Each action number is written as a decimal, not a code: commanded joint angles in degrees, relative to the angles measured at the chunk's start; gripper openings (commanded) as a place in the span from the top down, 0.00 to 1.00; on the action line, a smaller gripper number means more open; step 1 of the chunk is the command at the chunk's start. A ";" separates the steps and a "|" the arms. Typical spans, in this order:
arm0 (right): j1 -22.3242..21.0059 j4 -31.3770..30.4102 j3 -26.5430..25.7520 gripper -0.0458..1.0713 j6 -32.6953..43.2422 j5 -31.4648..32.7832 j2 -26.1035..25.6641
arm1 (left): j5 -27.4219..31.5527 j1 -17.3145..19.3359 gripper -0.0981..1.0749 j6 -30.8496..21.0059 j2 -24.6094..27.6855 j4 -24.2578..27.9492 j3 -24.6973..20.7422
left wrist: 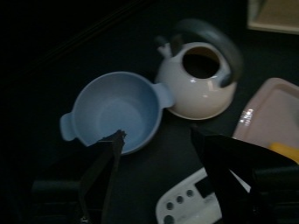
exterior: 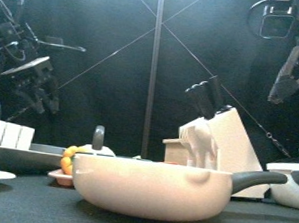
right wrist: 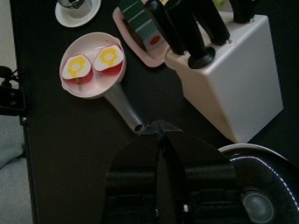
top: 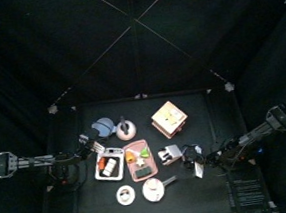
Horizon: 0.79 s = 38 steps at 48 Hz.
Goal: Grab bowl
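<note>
Bowl (left wrist: 114, 110) upright, mouth up.

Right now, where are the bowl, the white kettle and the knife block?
bowl (left wrist: 114, 112): left wrist view, on its inner floor.
white kettle (left wrist: 197, 87): left wrist view, on its rounded body.
knife block (right wrist: 233, 83): right wrist view, on its white side face.

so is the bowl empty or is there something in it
Empty. The left wrist view looks down into the upright blue bowl and shows only its bare inside. The left gripper hangs open just above its rim.
</note>
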 commanded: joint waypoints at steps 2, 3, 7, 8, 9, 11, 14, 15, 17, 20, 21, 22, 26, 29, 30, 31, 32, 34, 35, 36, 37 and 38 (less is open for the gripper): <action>-0.35 -0.09 -0.62 0.57 -0.09 -0.35 -0.26 | -4.83 6.06 0.10 0.26 0.00 1.05 0.09; -0.35 -0.09 -0.53 0.57 -0.09 -0.35 -0.26 | -6.06 6.86 0.10 0.26 0.09 1.41 0.35; -0.26 -0.18 -0.62 0.57 -0.09 -0.35 -0.09 | -11.25 9.58 0.10 0.26 0.44 3.52 1.23; -0.26 -0.18 -0.53 0.57 -0.09 -0.35 0.00 | -12.83 10.63 0.10 0.26 0.70 4.31 1.67; -0.26 -0.26 -0.62 0.57 -0.09 -0.44 0.09 | -13.27 10.90 0.10 0.26 0.79 4.57 1.85; -0.26 -0.18 -0.62 0.57 -0.09 -0.62 0.18 | -15.29 12.30 0.10 0.18 1.23 5.54 2.55; -0.35 -0.09 -0.53 0.57 -0.09 -1.05 0.53 | -17.49 13.89 0.10 0.18 2.11 6.50 3.52; -0.26 -0.18 -0.53 0.57 -0.09 -1.23 0.70 | -18.11 14.24 0.10 0.18 2.46 6.77 3.78; -0.26 -0.26 -0.53 0.57 -0.09 -1.49 0.97 | -19.07 14.85 0.10 0.26 3.43 7.21 4.22; -0.26 -0.35 -0.53 0.57 -0.09 -1.85 1.41 | -19.60 15.03 0.10 0.26 4.66 7.82 4.39; -0.26 -0.44 -0.53 0.57 -0.18 -1.93 1.58 | -19.69 15.12 0.10 0.26 5.10 8.17 4.39; -0.26 -0.44 -0.53 0.57 -0.18 -2.11 1.67 | -19.60 15.12 0.10 0.26 5.54 8.53 4.39; -0.26 -0.44 -0.53 0.57 -0.18 -2.37 2.37 | -18.98 15.29 0.10 0.26 7.03 10.46 4.13; -0.26 -0.44 -0.53 0.57 -0.18 -2.55 2.64 | -18.19 15.47 0.10 0.26 8.26 12.22 3.87; -0.35 -0.44 -0.53 0.57 -0.18 -2.55 2.64 | -17.75 15.47 0.10 0.26 8.88 13.18 3.78; -0.26 -0.35 -0.62 0.57 -0.18 -2.55 2.72 | -17.58 15.47 0.10 0.26 9.23 13.71 3.78; -0.26 -0.26 -0.53 0.57 -0.18 -2.55 2.72 | -17.58 15.47 0.10 0.18 9.58 14.15 3.78; -0.35 -0.26 -0.53 0.57 -0.18 -2.55 2.90 | -17.49 15.47 0.10 0.18 10.37 14.85 3.78; -0.26 -0.26 -0.53 0.57 -0.18 -2.64 2.81 | -17.40 15.56 0.10 0.18 10.81 15.21 3.78; -0.35 -0.26 -0.53 0.57 -0.18 -2.64 2.81 | -17.40 15.47 0.10 0.18 11.25 15.29 3.78; -0.26 -0.26 -0.53 0.57 -0.18 -2.55 2.90 | -17.23 15.47 0.10 0.09 11.60 15.38 3.78; -0.26 -0.26 -0.53 0.57 -0.18 -2.55 2.90 | -17.23 15.47 0.10 0.18 12.04 15.38 3.69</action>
